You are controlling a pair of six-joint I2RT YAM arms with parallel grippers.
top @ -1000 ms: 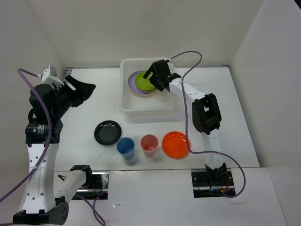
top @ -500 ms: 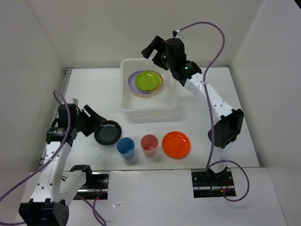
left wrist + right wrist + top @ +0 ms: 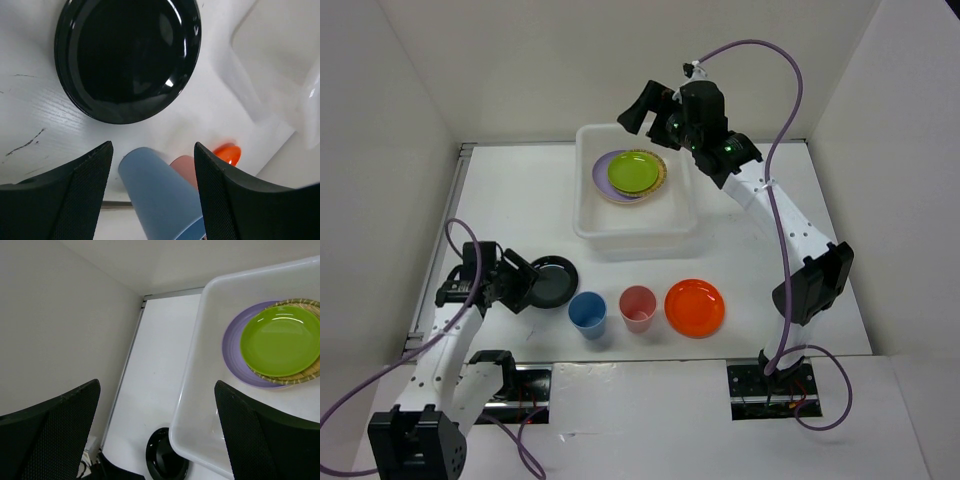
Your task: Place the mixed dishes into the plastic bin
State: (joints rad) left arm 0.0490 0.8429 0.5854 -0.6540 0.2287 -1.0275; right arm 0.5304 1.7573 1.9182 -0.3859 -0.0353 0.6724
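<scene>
The white desk (image 3: 770, 220) is the biggest thing. The bin (image 3: 638, 215) stands on it near the back wall.

The right pincer (image 3: 638, 112) hangs in the air over the far rim of the bin. Its two fingers are spread wide and hold nothing (the right wrist camera shows this well).

The left pincer (image 3: 523, 285) is low down at the left side of the black plate (image 3: 555, 283). Its fingers (image 3: 75, 200) are spread wide too and hold nothing. The plate lies just past the fingertips, not between them. I cannot tell if a finger touches its rim.

Three plates are stacked in the far part of the bin. The lilac plate (image 3: 601, 172) is at the bottom and peeks out on the left. The tan plate (image 3: 663, 172) shows only as a thin edge on the right. The green plate (image 3: 633, 172) is on top.

The black plate lies flat on the desk, in front of the bin and to the left. The orange plate (image 3: 695, 307) lies flat on the desk too, in front of the bin and to the right.

Two cups stand upright between those two plates. The blue cup (image 3: 588, 312) is just beside the black plate. The pink cup (image 3: 638, 306) is just beside the orange plate. The cups are near each other but do not touch.
</scene>
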